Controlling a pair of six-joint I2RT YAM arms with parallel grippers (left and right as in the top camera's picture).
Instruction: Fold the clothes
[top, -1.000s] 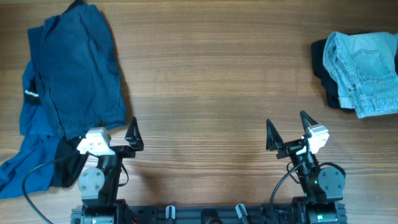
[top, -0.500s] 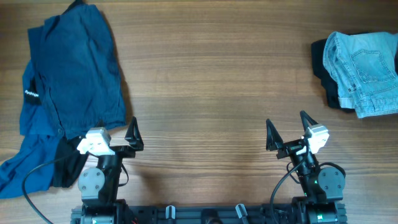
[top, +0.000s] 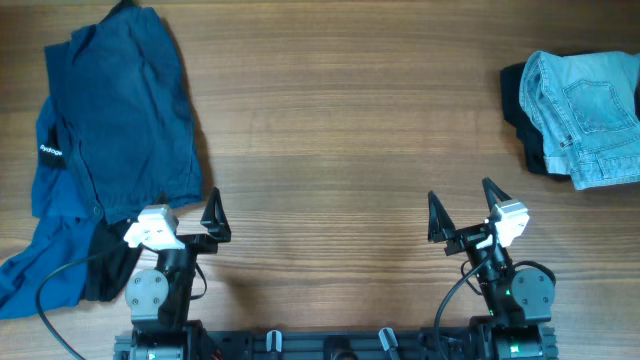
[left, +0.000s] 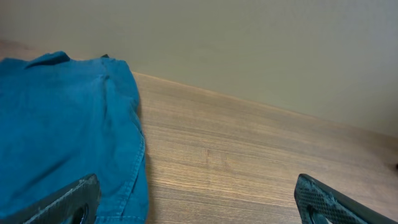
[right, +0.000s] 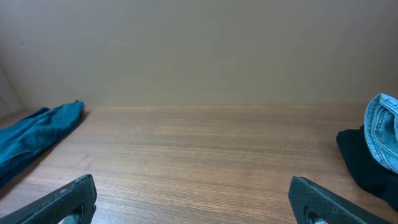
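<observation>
Dark navy-blue shorts (top: 125, 110) lie spread at the far left of the table; they also show in the left wrist view (left: 62, 124) and the right wrist view (right: 34, 130). Under them lies a black and royal-blue jacket (top: 45, 250) with a small white logo (top: 48, 152). Light-blue jeans (top: 585, 115) lie crumpled on a black garment (top: 525, 130) at the far right, also in the right wrist view (right: 380, 134). My left gripper (top: 190, 220) is open and empty next to the shorts' near edge. My right gripper (top: 462, 210) is open and empty over bare table.
The wooden table (top: 340, 150) runs between the two clothes piles. A black cable (top: 60, 290) loops by the left arm's base over the jacket. A plain wall (right: 199, 50) stands behind the table.
</observation>
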